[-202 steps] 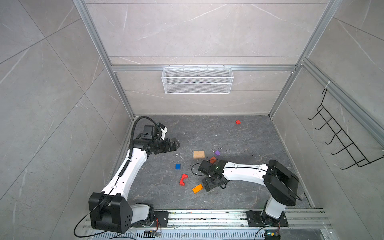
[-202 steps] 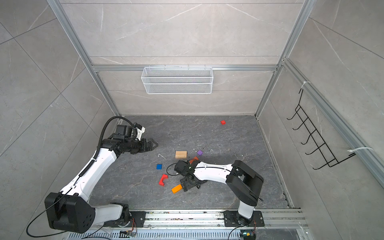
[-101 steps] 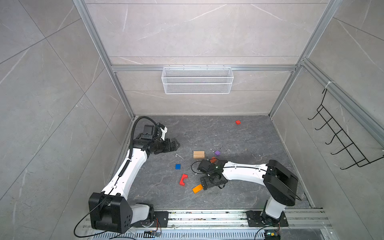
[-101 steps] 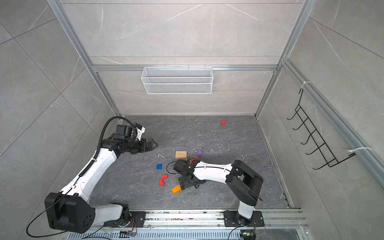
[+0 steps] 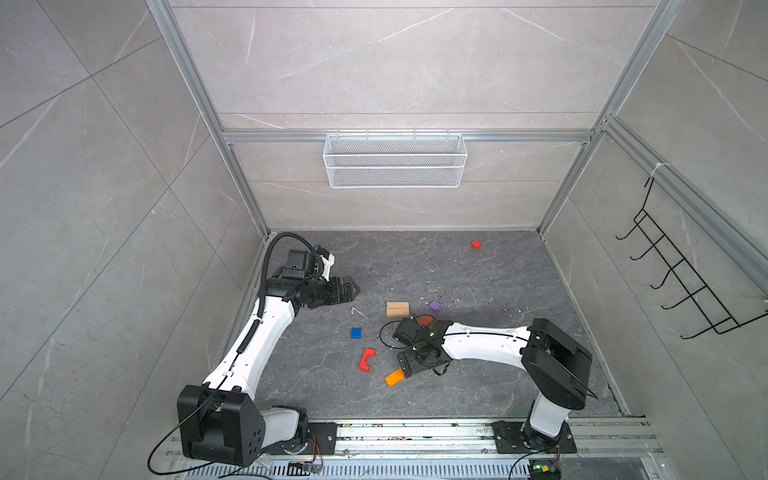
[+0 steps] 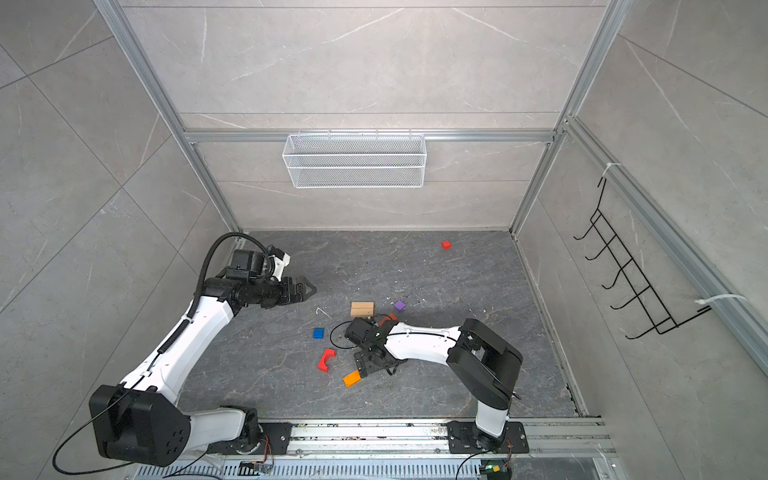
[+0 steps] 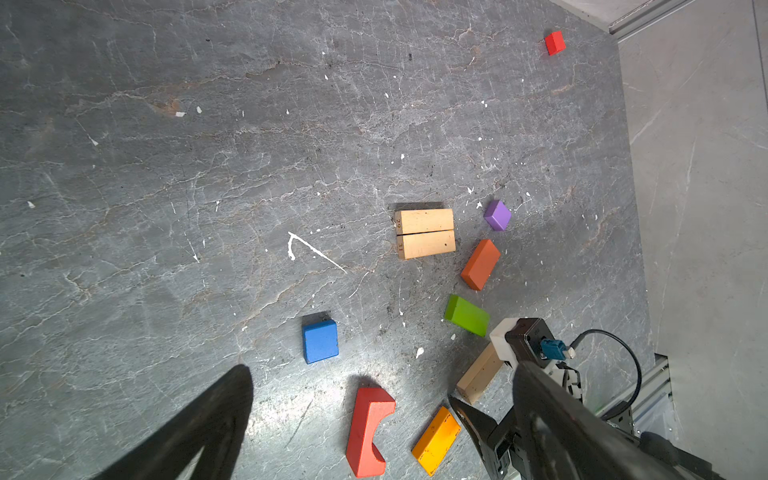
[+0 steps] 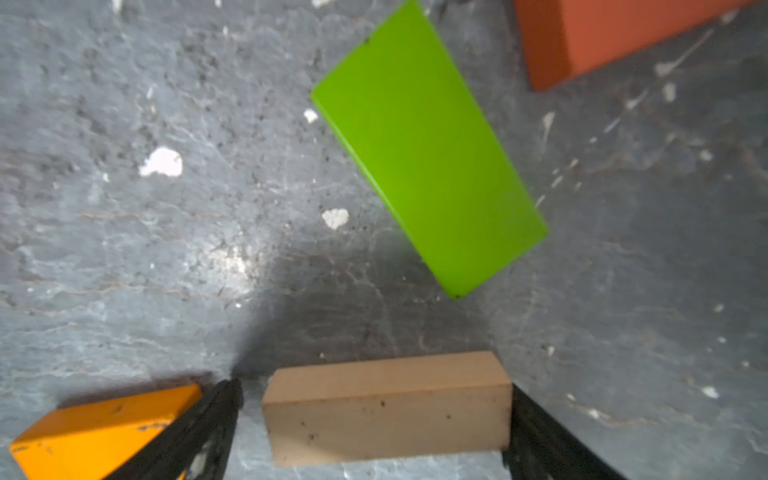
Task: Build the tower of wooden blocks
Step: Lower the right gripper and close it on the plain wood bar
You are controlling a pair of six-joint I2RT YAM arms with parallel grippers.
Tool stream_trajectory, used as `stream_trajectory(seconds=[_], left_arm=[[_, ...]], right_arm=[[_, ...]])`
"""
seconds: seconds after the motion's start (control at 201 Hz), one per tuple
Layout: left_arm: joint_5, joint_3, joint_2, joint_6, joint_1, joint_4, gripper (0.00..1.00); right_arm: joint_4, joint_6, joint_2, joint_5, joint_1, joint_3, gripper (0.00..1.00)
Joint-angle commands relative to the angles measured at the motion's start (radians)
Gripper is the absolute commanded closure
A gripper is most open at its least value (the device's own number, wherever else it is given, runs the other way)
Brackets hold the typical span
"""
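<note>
Over on the left, the left gripper was held spread wide and empty beside the side wall, kept clear of the work, it was judged. Next, a blue block and a red arch were seen loose on the grey floor, with bare room around both. The wood block tower was found barely begun: only two tan bars were laid side by side, touching, near the floor's middle, presumably as a broad footing. Nearer the front, the right gripper was set low over a third tan bar, jaws spread wide past its two ends, with a gap showing at one end, so nothing was gripped yet. An orange block was crowded against the outside of one finger, and a nudge was judged likely there. A green slab and an orange-red slab were left flat nearby. Further right, a purple cube and a distant red cube were noted, with open floor between them.
</note>
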Motion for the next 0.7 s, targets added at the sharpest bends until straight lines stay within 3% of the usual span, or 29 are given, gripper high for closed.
stream_trajectory(seconds=[0.0, 0.697], left_arm=[[-0.004, 0.005, -0.011, 0.005, 0.004, 0.003, 0.0], [-0.005, 0.003, -0.01, 0.005, 0.005, 0.004, 0.0]], right_arm=[[0.036, -0.034, 0.012, -0.005, -0.016, -0.027, 0.05], [0.024, -0.051, -0.038, -0.031, -0.017, -0.093, 0.15]])
